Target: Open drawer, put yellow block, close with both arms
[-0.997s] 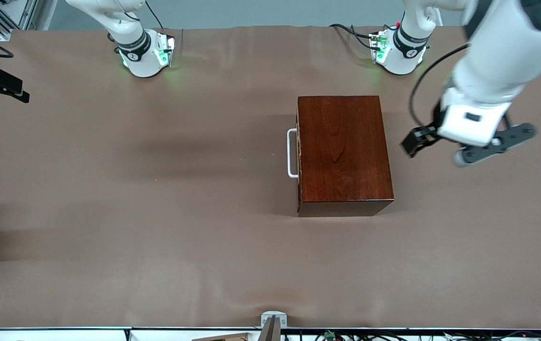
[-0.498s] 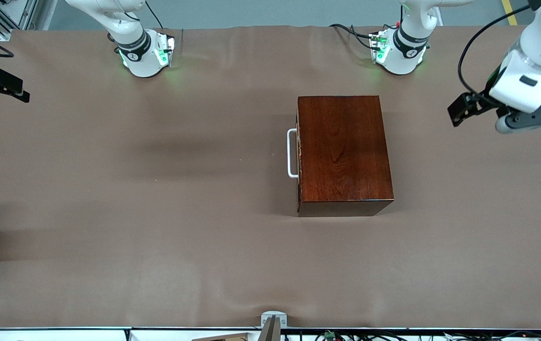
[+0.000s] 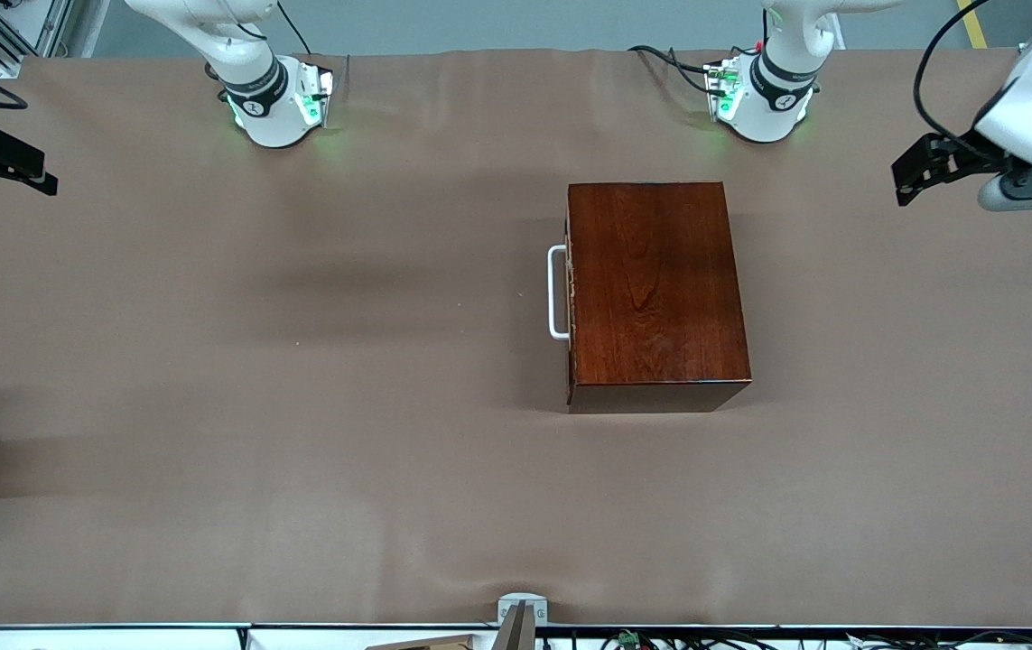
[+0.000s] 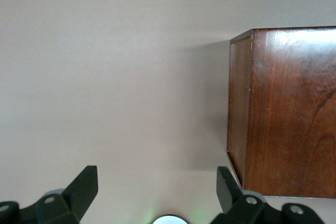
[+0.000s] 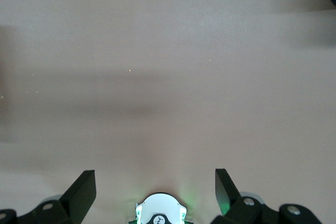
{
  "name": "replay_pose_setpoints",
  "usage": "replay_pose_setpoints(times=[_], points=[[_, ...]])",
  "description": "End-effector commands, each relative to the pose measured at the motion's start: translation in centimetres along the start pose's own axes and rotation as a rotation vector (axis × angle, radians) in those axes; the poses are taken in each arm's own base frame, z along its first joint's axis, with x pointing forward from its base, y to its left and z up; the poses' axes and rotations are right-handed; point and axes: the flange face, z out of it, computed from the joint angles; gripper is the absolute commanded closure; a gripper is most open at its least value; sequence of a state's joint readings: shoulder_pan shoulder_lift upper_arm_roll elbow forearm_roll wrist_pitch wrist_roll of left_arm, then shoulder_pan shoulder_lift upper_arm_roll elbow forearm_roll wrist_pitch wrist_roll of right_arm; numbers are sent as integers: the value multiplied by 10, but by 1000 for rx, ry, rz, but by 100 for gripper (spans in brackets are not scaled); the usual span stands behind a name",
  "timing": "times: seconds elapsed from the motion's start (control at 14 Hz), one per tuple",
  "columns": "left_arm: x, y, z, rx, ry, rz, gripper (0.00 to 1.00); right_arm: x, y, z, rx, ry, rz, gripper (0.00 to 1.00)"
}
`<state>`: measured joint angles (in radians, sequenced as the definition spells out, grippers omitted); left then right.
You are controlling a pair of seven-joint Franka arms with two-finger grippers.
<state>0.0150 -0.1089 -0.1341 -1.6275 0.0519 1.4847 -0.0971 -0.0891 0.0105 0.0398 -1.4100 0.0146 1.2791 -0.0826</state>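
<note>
Mahogany box (image 3: 655,293), glossy and rigid, likely heavy, mid-table toward the left arm's end; drawer shut, best taken by its white handle (image 3: 556,292). No block in view. Left gripper (image 4: 157,192) over the table's left-arm end, right gripper (image 5: 155,190) over bare cloth, both wide open, empty.

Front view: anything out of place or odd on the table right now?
Nothing stands out. The wooden box sits square on the table, its drawer shut with the white handle intact. No yellow block shows in any view. The left gripper hangs open over the table's left-arm end; the right gripper is open over bare cloth.
</note>
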Motion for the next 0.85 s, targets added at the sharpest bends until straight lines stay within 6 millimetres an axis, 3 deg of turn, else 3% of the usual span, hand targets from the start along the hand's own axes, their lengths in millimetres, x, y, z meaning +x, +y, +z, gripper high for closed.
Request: replay_pose_setpoints(times=[0.0,0.28,0.78], points=[[-15,-6,-4,-26,-6,13,0,-2,1,-2,-4,0,-2,0],[-15,-2,-18,-36,15,16,0,-2,1,-2,-2,-3,-3,0],[-9,1,-21,-90,17,21,0,-2,1,-1,-2,-3,-3,0]])
